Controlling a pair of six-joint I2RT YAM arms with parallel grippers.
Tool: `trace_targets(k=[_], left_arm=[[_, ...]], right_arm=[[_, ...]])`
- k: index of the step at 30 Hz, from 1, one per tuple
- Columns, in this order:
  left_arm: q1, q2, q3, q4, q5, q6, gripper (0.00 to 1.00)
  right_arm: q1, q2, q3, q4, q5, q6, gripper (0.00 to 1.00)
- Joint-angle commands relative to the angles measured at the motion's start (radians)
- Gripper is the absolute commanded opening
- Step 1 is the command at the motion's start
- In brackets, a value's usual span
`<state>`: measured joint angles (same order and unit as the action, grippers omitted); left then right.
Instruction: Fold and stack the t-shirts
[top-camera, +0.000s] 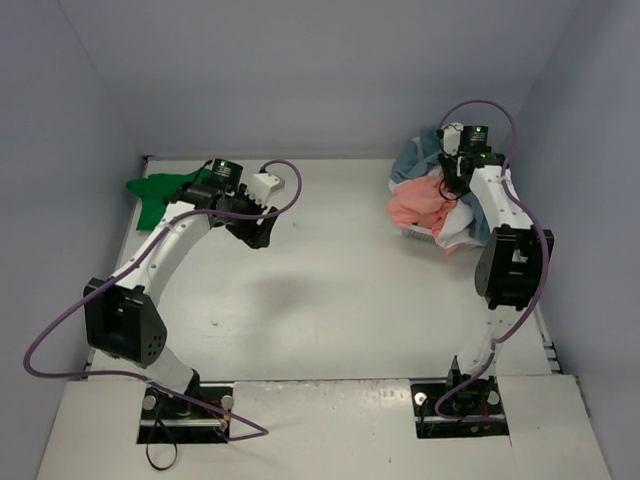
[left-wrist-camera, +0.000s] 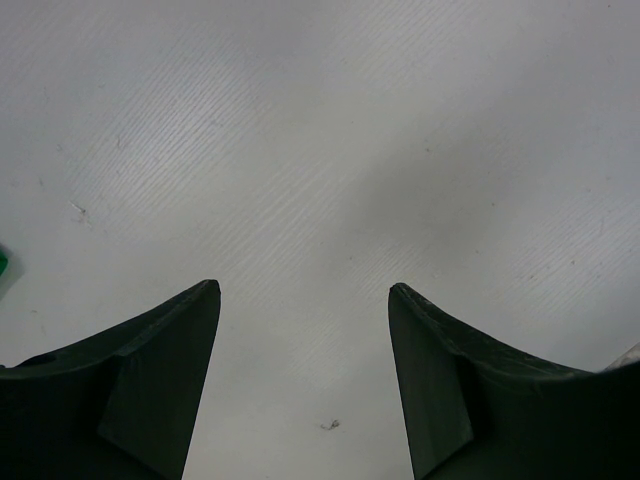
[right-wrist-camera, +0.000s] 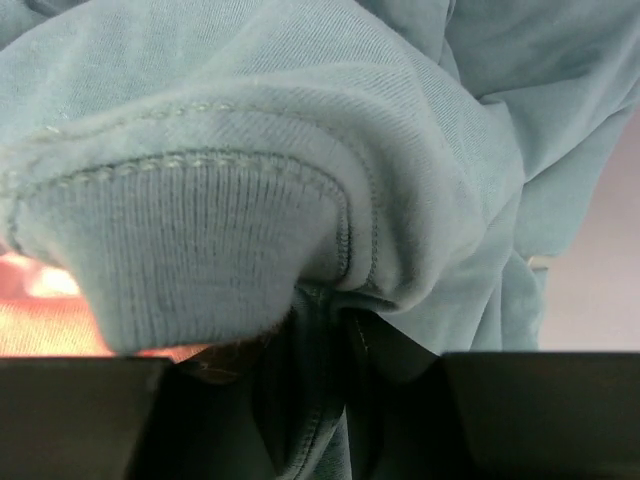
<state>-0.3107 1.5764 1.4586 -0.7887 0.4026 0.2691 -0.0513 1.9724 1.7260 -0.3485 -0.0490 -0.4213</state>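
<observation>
- The left hand (top-camera: 257, 232) (left-wrist-camera: 300, 290) is hanging released at about 10 o'clock from the middle of the tabletop (top-camera: 340, 290) (left-wrist-camera: 320, 120), fingers standing wide apart with nothing between them
- The green shirt (top-camera: 158, 192) is lying at the tabletop's 10 o'clock corner, partly hidden behind the left arm
- The other shirts are sitting in a heap at 2 o'clock: the teal shirt (top-camera: 410, 160) (right-wrist-camera: 250, 150) at the far side, the salmon shirt (top-camera: 415, 205) (right-wrist-camera: 40, 320) at the heap's 9 o'clock, the white shirt (top-camera: 455, 238) at its 5 o'clock
- A corner of the basket (top-camera: 415, 232) is showing under the heap
- The right hand (top-camera: 452, 185) (right-wrist-camera: 305, 360) is pressing down into the heap's top
- A ribbed teal edge is bulging just above its fingers and a fold is dropping between them; I cannot tell whether they are clenching it
</observation>
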Motion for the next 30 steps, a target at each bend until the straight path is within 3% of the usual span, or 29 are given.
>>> trace_targets(k=[1, 3, 4, 10, 21, 30], left_arm=[[0.007, -0.033, 0.017, 0.016, 0.022, 0.004, 0.63], [0.007, -0.033, 0.017, 0.016, 0.022, 0.004, 0.63], [0.007, -0.035, 0.016, 0.016, 0.024, 0.005, 0.63], [0.007, -0.03, 0.016, 0.02, 0.025, 0.005, 0.63], [0.009, -0.024, 0.016, 0.022, 0.025, 0.004, 0.63], [0.009, -0.01, 0.017, 0.022, 0.022, 0.004, 0.63]], right_arm=[[0.014, -0.046, 0.052, 0.013, 0.024, 0.024, 0.19], [0.016, -0.047, 0.063, 0.022, 0.041, 0.038, 0.29], [0.019, -0.046, 0.069, 0.023, 0.046, 0.041, 0.4], [0.03, -0.076, 0.099, 0.049, 0.075, 0.056, 0.58], [0.045, -0.126, 0.179, 0.103, 0.021, 0.073, 0.59], [0.045, -0.018, 0.256, 0.146, -0.057, 0.082, 0.59]])
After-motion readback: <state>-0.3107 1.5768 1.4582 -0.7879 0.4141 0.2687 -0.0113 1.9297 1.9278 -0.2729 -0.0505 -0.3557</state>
